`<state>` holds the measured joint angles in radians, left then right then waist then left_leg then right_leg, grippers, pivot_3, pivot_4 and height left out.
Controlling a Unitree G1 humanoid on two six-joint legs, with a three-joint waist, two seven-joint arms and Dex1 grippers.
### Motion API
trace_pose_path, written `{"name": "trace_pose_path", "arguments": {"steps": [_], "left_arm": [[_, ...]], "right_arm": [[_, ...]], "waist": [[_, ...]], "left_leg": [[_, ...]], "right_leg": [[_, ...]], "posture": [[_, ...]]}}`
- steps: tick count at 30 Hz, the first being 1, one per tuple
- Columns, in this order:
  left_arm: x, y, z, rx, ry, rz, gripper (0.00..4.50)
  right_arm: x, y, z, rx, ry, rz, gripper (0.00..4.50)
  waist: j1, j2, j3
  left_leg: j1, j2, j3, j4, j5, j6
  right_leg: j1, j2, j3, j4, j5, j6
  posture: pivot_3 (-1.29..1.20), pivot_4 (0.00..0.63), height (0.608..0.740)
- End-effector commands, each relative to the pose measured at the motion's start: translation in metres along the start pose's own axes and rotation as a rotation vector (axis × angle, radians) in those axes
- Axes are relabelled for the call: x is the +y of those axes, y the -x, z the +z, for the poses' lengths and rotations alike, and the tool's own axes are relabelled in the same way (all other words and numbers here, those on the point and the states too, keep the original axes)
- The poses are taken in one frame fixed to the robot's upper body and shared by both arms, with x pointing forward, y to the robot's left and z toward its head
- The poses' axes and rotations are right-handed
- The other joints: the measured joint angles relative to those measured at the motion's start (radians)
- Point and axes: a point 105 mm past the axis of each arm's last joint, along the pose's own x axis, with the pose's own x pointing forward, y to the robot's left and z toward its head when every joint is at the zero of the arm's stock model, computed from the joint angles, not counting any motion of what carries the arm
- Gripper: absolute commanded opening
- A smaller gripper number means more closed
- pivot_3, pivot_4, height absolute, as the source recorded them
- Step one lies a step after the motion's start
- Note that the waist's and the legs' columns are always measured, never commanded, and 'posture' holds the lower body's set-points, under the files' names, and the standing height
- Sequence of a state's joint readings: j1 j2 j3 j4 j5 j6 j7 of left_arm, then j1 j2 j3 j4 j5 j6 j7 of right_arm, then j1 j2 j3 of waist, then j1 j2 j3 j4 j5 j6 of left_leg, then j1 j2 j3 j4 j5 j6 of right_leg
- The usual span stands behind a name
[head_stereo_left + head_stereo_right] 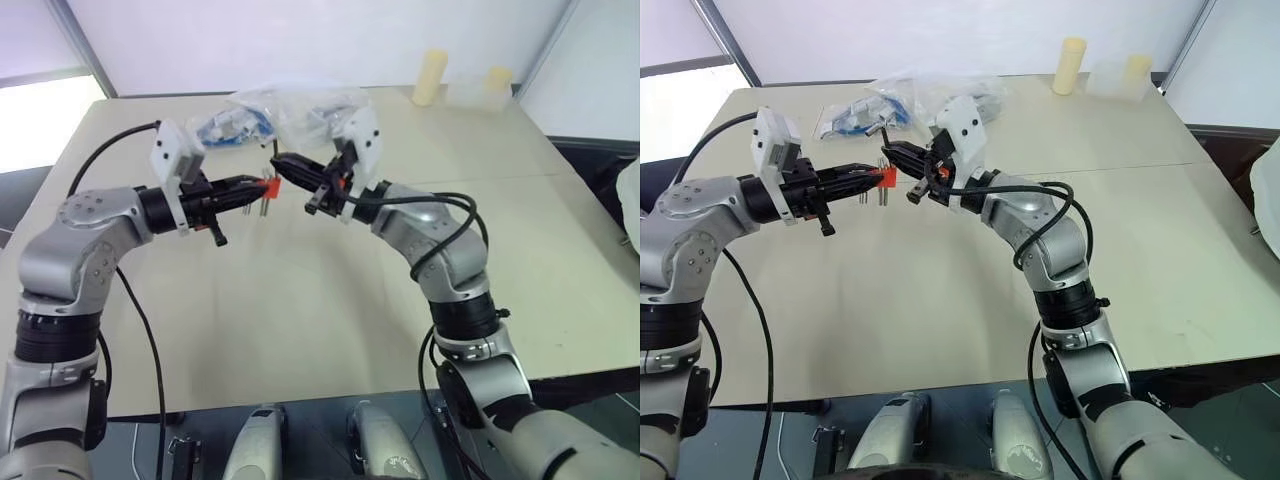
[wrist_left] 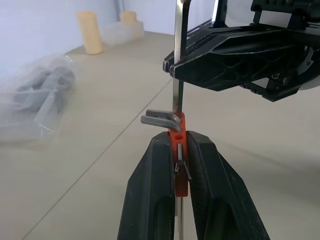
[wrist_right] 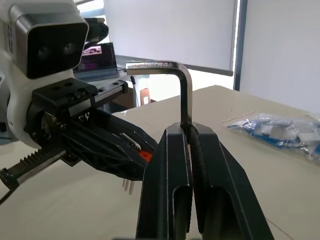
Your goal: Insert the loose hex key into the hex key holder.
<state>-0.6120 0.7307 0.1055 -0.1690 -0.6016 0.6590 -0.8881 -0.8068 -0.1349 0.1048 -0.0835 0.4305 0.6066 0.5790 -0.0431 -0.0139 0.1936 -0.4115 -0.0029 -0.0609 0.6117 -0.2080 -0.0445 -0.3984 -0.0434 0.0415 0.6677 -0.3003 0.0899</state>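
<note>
Grippers meet above the middle of the beige table [image 1: 300,300], both raised off its surface. Left gripper [image 1: 262,188] is pinched on the hex key holder [image 1: 270,186] — one small red-orange block, clamped between its two black fingers [image 2: 150,200]. In the left wrist view the holder carries two L-shaped keys lying across its top end and a smaller one lower down; from the head views, several metal prongs hang from the block toward the table.

Right gripper [image 1: 282,163] is closed on the loose hex key [image 3: 182,95] — one silver L-shaped rod. Its long leg runs between the two fingers [image 3: 167,190]; its short leg bends off sideways above the fingertips. In the left wrist view the long leg stands upright directly over the holder and reaches down to its top edge. Whether the tip has entered a hole cannot be told.

Items at the far side of the table, well apart from both grippers:
- clear plastic bags of parts [image 1: 290,112], piled together behind the grippers; the exact count cannot be told;
- two pale yellow cylinders [image 1: 430,78], upright, near the far right corner;
- one clear plastic box [image 1: 472,92] between them.
</note>
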Motion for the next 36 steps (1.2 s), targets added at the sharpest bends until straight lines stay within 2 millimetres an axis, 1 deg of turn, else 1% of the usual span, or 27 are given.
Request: {"name": "trace_pose_path", "arguments": {"steps": [1, 6, 28, 30, 31, 32, 33, 34, 36], "left_arm": [[0.002, 0.005, 0.018, -0.067, -0.047, 0.024, 0.45], [0.003, 0.006, 0.019, -0.074, -0.047, 0.029, 0.45], [0.002, 0.006, 0.027, -0.109, -0.058, 0.029, 0.45], [0.002, 0.006, 0.027, -0.107, -0.058, 0.029, 0.45], [0.002, 0.006, 0.026, -0.107, -0.057, 0.029, 0.45], [0.002, 0.006, 0.026, -0.106, -0.057, 0.029, 0.45], [0.003, 0.005, 0.026, -0.106, -0.056, 0.03, 0.45], [0.003, 0.005, 0.026, -0.105, -0.056, 0.03, 0.45], [0.003, 0.005, 0.025, -0.105, -0.054, 0.033, 0.45]], "right_arm": [[0.007, 0.0, 0.024, -0.081, -0.003, 0.032, 0.04], [0.006, 0.001, 0.027, -0.088, -0.034, 0.035, 0.04], [0.009, 0.0, 0.023, -0.057, -0.04, 0.056, 0.04], [0.009, 0.0, 0.023, -0.057, -0.042, 0.059, 0.65], [0.009, 0.0, 0.023, -0.056, -0.041, 0.057, 0.82], [0.008, 0.0, 0.023, -0.054, -0.041, 0.055, 1.4], [0.008, 0.0, 0.024, -0.054, -0.039, 0.056, 1.78], [0.009, 0.003, 0.024, -0.052, -0.036, 0.065, 2.33], [0.007, 0.013, 0.026, -0.046, -0.034, 0.075, 2.33]], "waist": [[0.0, 0.0, 0.0], [0.0, 0.0, 0.0], [0.0, 0.0, 0.0], [0.0, 0.0, 0.0], [0.0, 0.0, 0.0], [0.0, 0.0, 0.0], [0.0, 0.0, 0.0], [0.0, 0.0, 0.0], [0.0, 0.0, 0.0]], "left_leg": [[0.0, 0.0, 0.0, 0.0, 0.0, 0.0], [0.0, 0.0, 0.0, 0.0, 0.0, 0.0], [0.0, 0.0, 0.0, 0.0, 0.0, 0.0], [0.0, 0.0, 0.0, 0.0, 0.0, 0.0], [0.0, 0.0, 0.0, 0.0, 0.0, 0.0], [0.0, 0.0, 0.0, 0.0, 0.0, 0.0], [0.0, 0.0, 0.0, 0.0, 0.0, 0.0], [0.0, 0.0, 0.0, 0.0, 0.0, 0.0], [0.0, 0.0, 0.0, 0.0, 0.0, 0.0]], "right_leg": [[0.0, 0.0, 0.0, 0.0, 0.0, 0.0], [0.0, 0.0, 0.0, 0.0, 0.0, 0.0], [0.0, 0.0, 0.0, 0.0, 0.0, 0.0], [0.0, 0.0, 0.0, 0.0, 0.0, 0.0], [0.0, 0.0, 0.0, 0.0, 0.0, 0.0], [0.0, 0.0, 0.0, 0.0, 0.0, 0.0], [0.0, 0.0, 0.0, 0.0, 0.0, 0.0], [0.0, 0.0, 0.0, 0.0, 0.0, 0.0], [0.0, 0.0, 0.0, 0.0, 0.0, 0.0]], "posture": [[0.0, 0.15, 0.74], [0.0, 0.15, 0.74], [0.0, 0.15, 0.74], [0.0, 0.15, 0.74], [0.0, 0.15, 0.74], [0.0, 0.15, 0.74], [0.0, 0.15, 0.74], [0.0, 0.15, 0.74], [0.0, 0.15, 0.74]]}}
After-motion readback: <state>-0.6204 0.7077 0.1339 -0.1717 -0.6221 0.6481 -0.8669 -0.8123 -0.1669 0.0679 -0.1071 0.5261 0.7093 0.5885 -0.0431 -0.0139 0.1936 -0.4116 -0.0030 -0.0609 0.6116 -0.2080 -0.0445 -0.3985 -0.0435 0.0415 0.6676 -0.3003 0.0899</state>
